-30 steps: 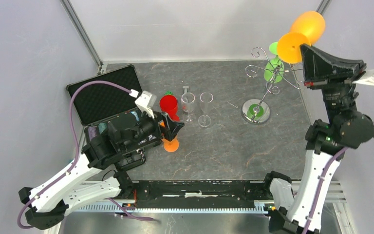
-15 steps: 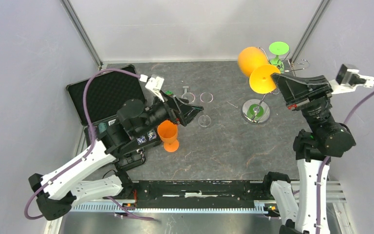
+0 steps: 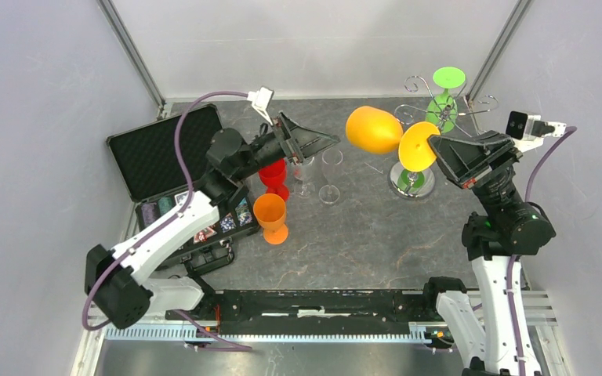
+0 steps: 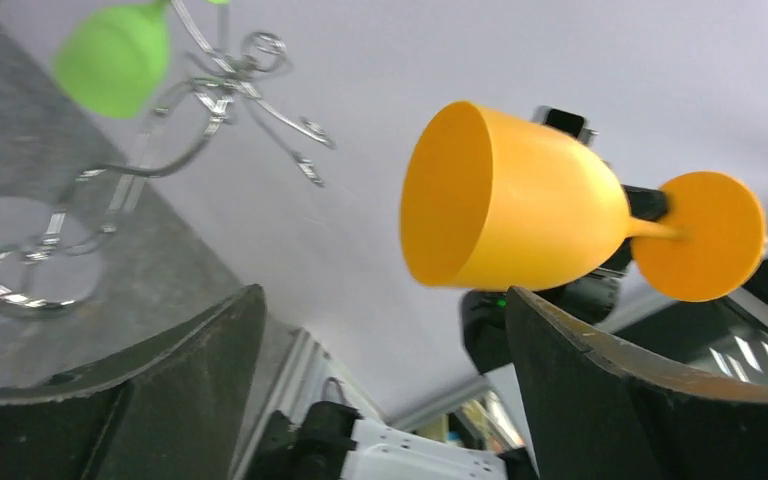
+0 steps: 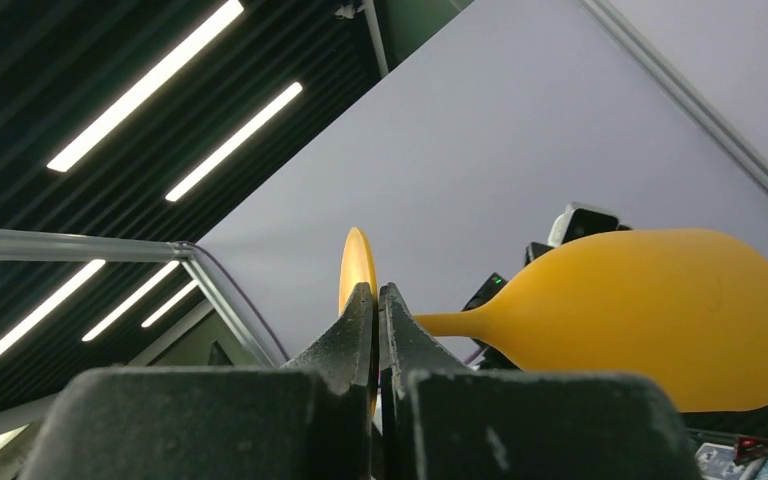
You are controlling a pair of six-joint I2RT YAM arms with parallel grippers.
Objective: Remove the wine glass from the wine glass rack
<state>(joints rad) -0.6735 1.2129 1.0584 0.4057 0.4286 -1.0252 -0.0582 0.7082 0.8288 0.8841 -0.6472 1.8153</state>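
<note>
From above, my right hand (image 3: 436, 147) pinches the foot of the orange wine glass (image 3: 372, 129), held sideways, clear of the rack (image 3: 411, 180). Left wrist: my left hand (image 4: 380, 295) gapes wide facing the bowl's mouth, which looks like a handover needing a gentle close round the bowl. Right wrist: that grip is shut tight on the thin foot.

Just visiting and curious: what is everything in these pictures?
yellow-orange wine glass: one, yellow-orange, held in the air
green wine glass: one, green, on the rack
wine glass rack: one, silver, table's far right
orange goblet: one, orange, left of centre
red goblet: one, red, behind the orange one
clear glasses: two, clear, beside the red goblet
case: one, black, open, table's left
table: one, dark grey
left claw: one, black, open, in the air
right claw: one, black, shut on the yellow-orange glass's foot
</note>
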